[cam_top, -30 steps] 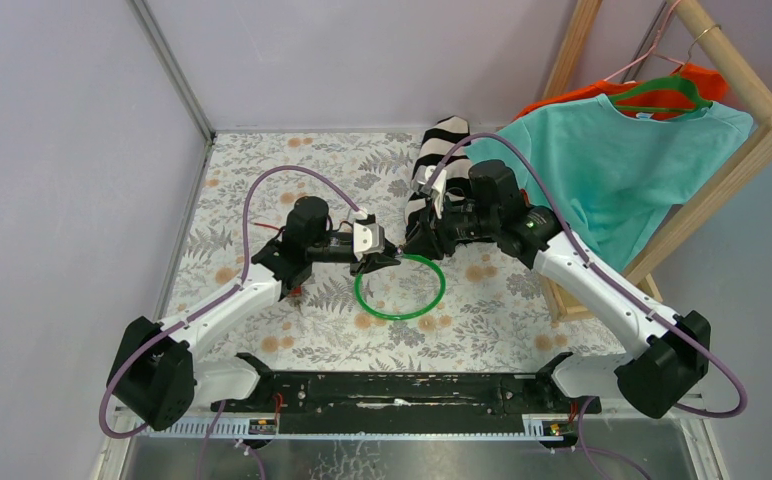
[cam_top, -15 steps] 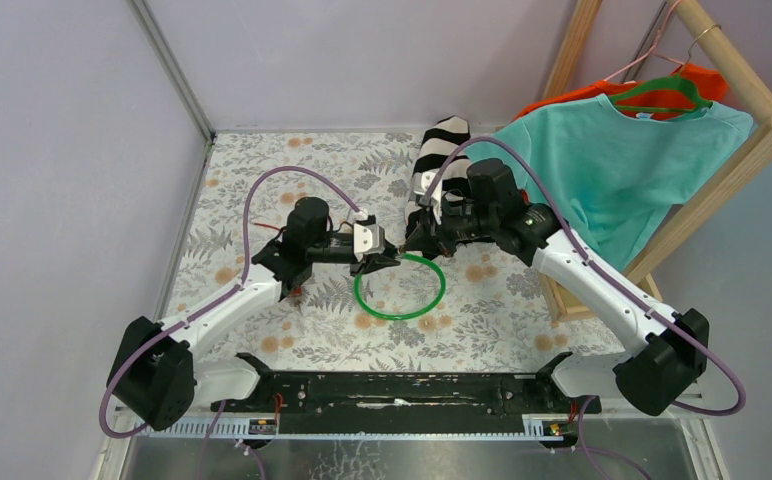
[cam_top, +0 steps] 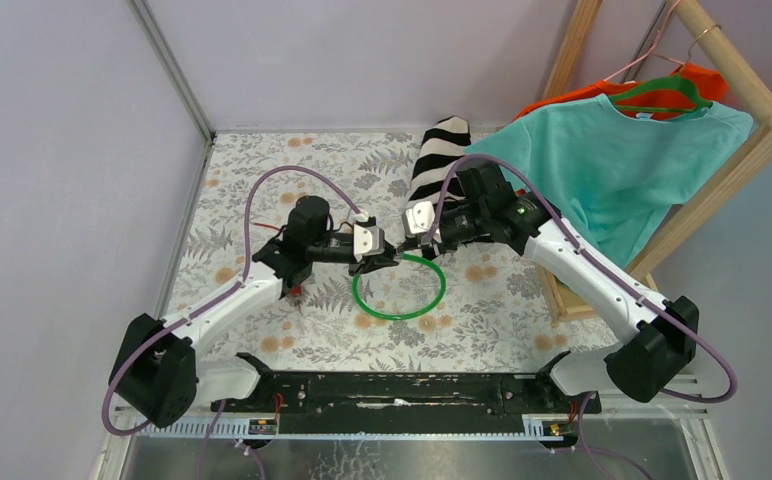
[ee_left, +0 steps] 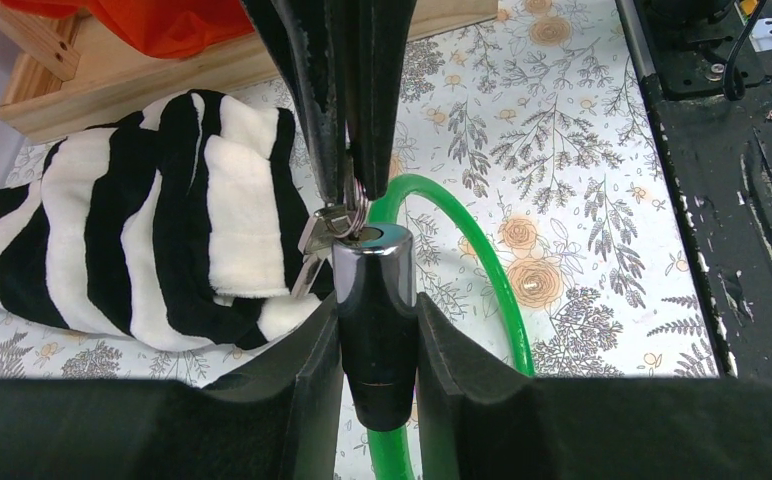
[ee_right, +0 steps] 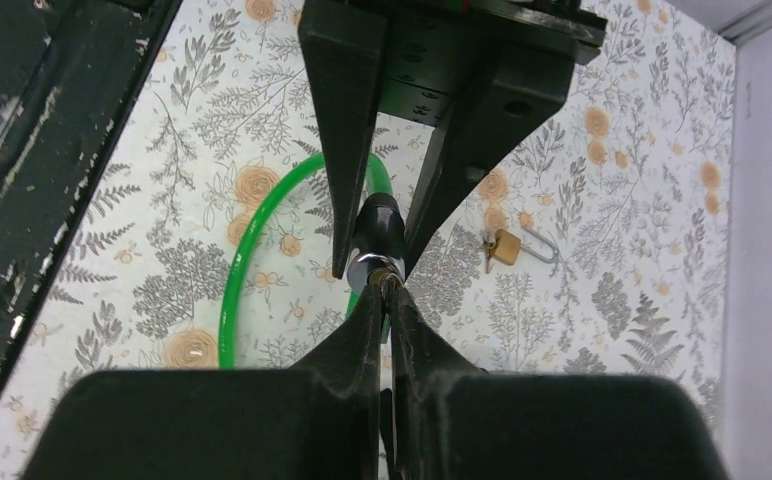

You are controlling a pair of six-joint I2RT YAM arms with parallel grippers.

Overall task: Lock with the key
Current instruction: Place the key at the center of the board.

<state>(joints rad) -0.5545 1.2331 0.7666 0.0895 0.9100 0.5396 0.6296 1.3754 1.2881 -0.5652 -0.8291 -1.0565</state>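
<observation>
A green cable lock (cam_top: 402, 300) lies in a loop on the flowered table. My left gripper (ee_left: 377, 350) is shut on its black and chrome lock body (ee_left: 377, 300), held well above the table. A key ring (ee_left: 354, 210) with a spare key (ee_left: 312, 240) hangs at the chrome end. My right gripper (ee_right: 387, 288) meets that end of the lock body (ee_right: 377, 235) head-on and is shut on the key (ee_right: 389, 277), whose head is mostly hidden between the pads. From above, the left gripper (cam_top: 377, 258) and right gripper (cam_top: 403, 245) touch tip to tip.
A black-and-white striped cloth (cam_top: 437, 155) lies behind the grippers. A wooden rack (cam_top: 762, 130) with a teal shirt (cam_top: 612, 170) stands at the right. A small brass padlock (ee_right: 507, 247) lies on the table beyond the lock. A small red object (cam_top: 295, 291) sits by the left arm.
The right gripper has turned at the lock's end and shut on the key. The left gripper has kept its hold on the lock body without moving.
</observation>
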